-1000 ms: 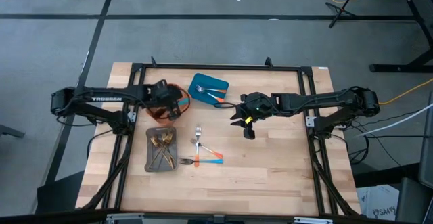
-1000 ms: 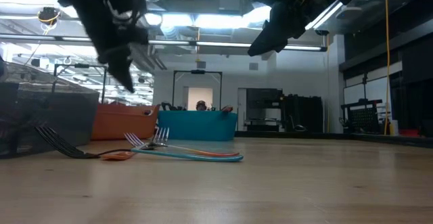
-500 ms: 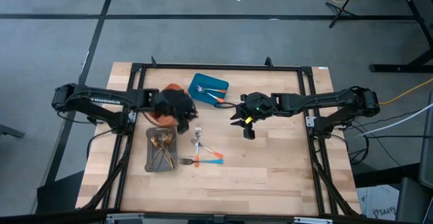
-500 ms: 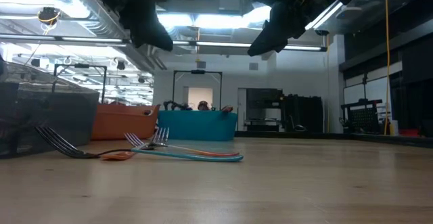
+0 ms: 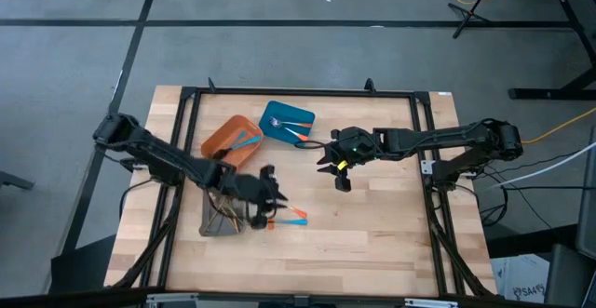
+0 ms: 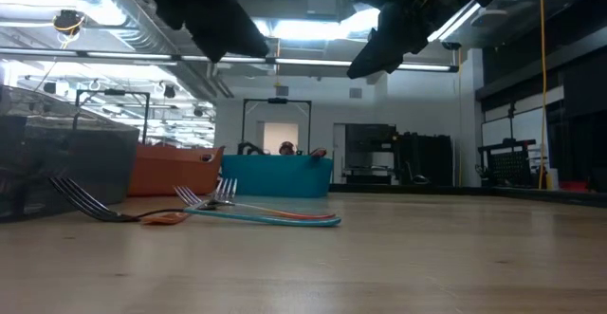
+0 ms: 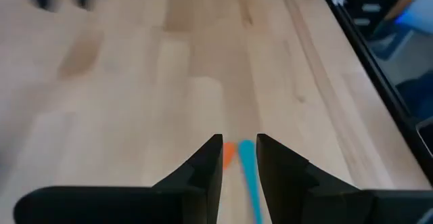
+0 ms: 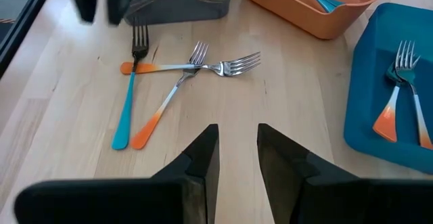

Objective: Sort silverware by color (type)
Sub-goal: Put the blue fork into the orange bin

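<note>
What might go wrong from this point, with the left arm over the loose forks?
The left tool, open, hangs above an orange handle tip and a blue handle tip lying side by side, so closing here might pinch both. The blue-handled fork and two orange-handled forks lie crossed, so lifting one may drag the others. The right tool waits mid-table.

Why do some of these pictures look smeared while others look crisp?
In the high view the left hand is smeared over the loose forks, while the right hand is crisp. The left wrist view is soft all over. In the low view bright ceiling lights leave both arms as dark silhouettes.
</note>
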You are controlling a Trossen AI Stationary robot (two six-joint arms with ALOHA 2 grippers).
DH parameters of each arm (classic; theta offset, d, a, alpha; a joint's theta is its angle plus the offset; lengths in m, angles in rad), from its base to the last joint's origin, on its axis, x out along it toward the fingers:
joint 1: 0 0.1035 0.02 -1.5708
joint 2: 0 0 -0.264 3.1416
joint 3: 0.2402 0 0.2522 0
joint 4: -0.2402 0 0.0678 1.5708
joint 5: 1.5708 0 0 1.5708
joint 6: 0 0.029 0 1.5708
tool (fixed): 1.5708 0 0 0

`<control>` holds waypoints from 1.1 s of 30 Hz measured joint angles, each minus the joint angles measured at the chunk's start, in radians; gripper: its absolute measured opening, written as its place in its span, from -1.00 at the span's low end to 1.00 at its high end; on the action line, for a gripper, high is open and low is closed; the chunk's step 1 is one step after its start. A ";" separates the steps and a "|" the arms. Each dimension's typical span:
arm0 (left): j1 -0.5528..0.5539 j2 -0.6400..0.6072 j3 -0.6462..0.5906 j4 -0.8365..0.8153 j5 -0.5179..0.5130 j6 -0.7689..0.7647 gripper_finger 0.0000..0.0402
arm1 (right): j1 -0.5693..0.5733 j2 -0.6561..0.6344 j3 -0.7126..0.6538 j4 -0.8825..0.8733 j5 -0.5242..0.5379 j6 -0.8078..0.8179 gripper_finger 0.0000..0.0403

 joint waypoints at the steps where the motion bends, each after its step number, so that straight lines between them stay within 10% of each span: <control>1: -0.016 0.018 0.000 0.011 -0.002 -0.002 -0.58 | 0.000 0.000 0.000 0.000 0.000 0.000 -0.54; 33: -0.141 0.361 0.002 0.041 -0.083 -0.205 -0.58 | 0.000 0.000 0.000 -0.001 0.000 0.000 -0.54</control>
